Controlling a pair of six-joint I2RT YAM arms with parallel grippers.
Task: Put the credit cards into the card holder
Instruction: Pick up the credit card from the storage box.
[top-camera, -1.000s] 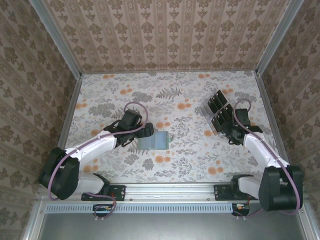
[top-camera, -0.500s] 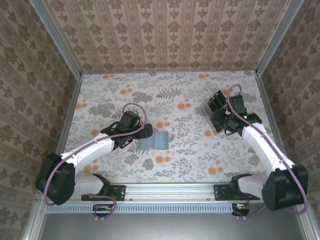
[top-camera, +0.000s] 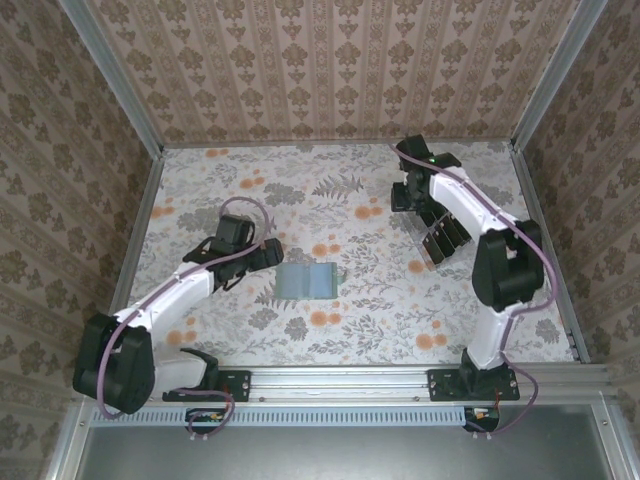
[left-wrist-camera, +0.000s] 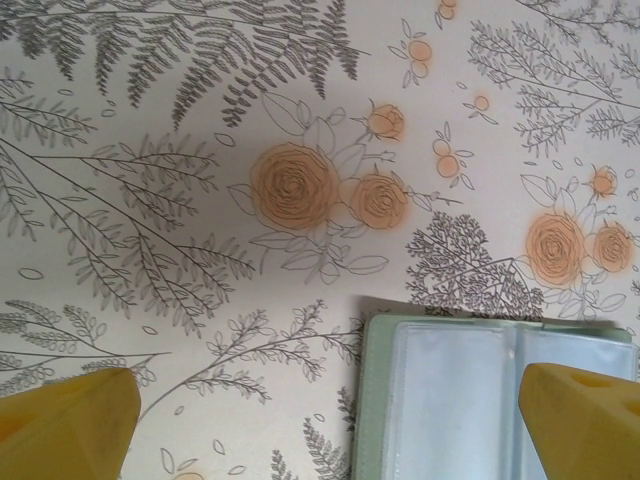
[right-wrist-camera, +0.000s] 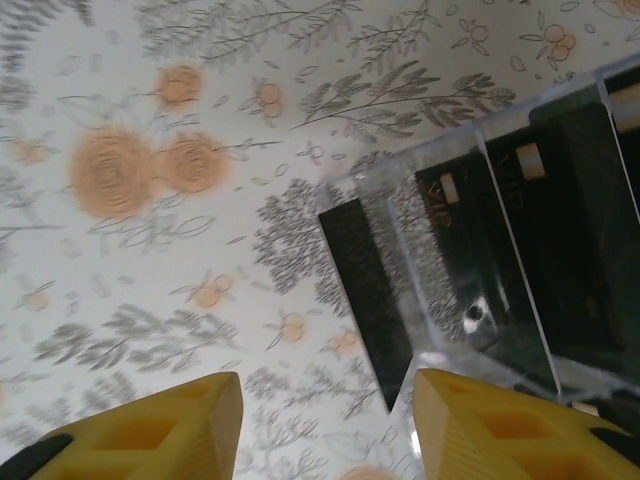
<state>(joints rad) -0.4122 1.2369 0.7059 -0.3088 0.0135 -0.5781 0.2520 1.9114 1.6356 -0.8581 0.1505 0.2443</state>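
Note:
The card holder (top-camera: 307, 279) lies open near the middle of the table, grey-green with clear pockets (left-wrist-camera: 470, 400). My left gripper (top-camera: 268, 253) hovers just left of it, open, with one yellow fingertip (left-wrist-camera: 585, 420) over the holder's pockets and nothing between the fingers. The credit cards (top-camera: 443, 236) are glossy black and stand in a clear rack (right-wrist-camera: 520, 190) at the right. One black card (right-wrist-camera: 365, 290) leans at the rack's front. My right gripper (top-camera: 403, 200) hangs over the rack's far-left side, open and empty, its right fingertip (right-wrist-camera: 500, 430) close to the rack's edge.
The table carries a floral cloth (top-camera: 340, 190). Patterned walls and metal rails (top-camera: 535, 230) close it in on three sides. The right arm (top-camera: 500, 270) reaches over the rack from the near side.
The right arm has swung from the rack's near side to its far-left side, and its jaws have narrowed a little. The left gripper has drawn back leftward off the card holder.

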